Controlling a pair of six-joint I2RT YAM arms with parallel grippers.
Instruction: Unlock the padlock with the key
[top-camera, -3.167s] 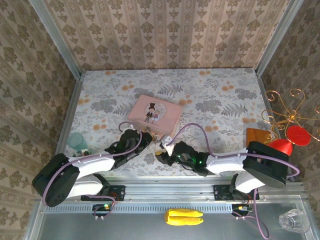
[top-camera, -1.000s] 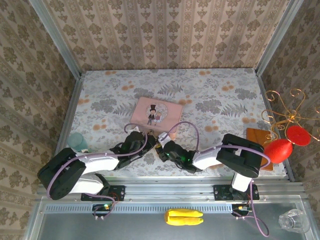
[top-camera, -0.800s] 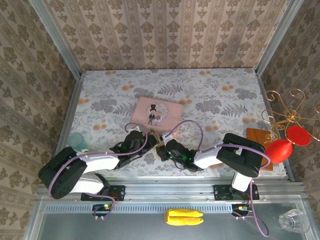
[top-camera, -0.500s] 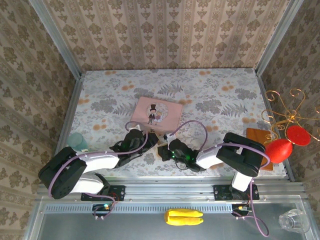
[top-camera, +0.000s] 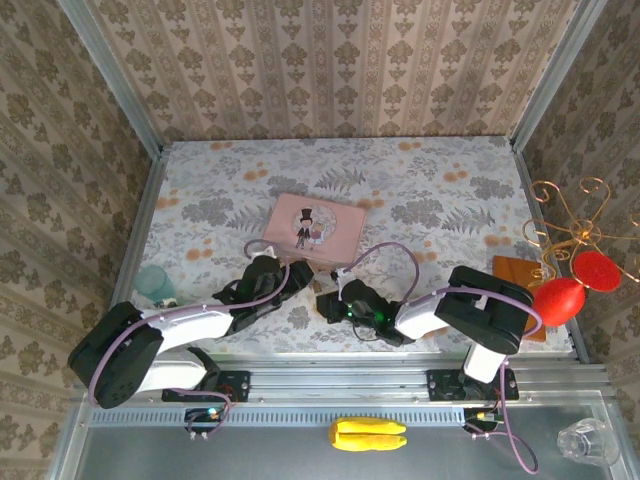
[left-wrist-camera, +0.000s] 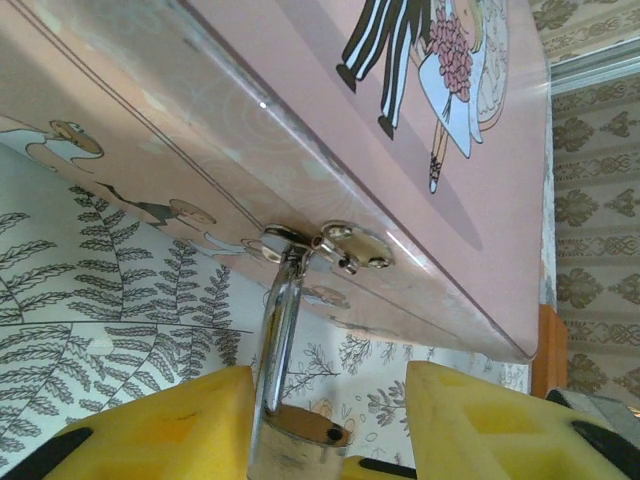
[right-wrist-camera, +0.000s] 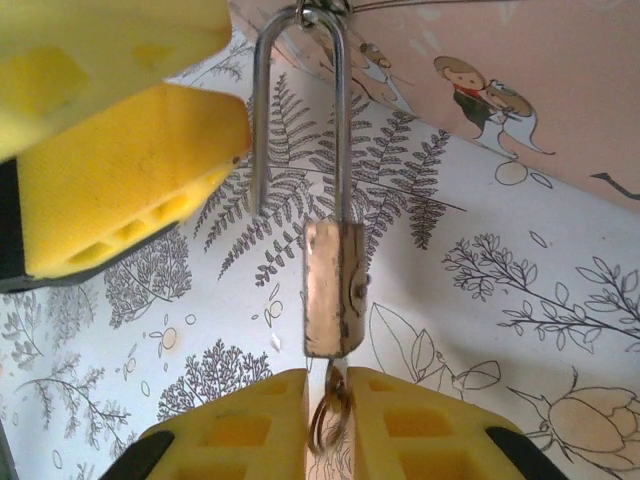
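The pink tin (top-camera: 310, 228) lies mid-table. From its hasp (left-wrist-camera: 330, 245) hangs the small brass padlock (right-wrist-camera: 335, 290) by its silvery shackle (right-wrist-camera: 300, 110); one shackle leg is out of the body. The padlock (top-camera: 316, 286) sits between both grippers at the tin's near edge. My right gripper (right-wrist-camera: 335, 425) is slightly open around the key (right-wrist-camera: 335, 395), which sits in the padlock's underside with its ring between the pads. My left gripper (left-wrist-camera: 320, 430) is open, its yellow fingers (left-wrist-camera: 130, 430) on either side of the padlock body (left-wrist-camera: 300, 445), which lies close to the left-hand pad.
A teal cup (top-camera: 152, 283) stands at the table's left edge. A brown block (top-camera: 515, 272) and a gold wire stand with red ornaments (top-camera: 560, 295) are at the right. A yellow object (top-camera: 367, 434) and a glass (top-camera: 585, 440) lie on the front ledge.
My left gripper has opened and let go of the padlock, which it held a second ago. The right gripper has come down and closed on the key, then opened slightly.
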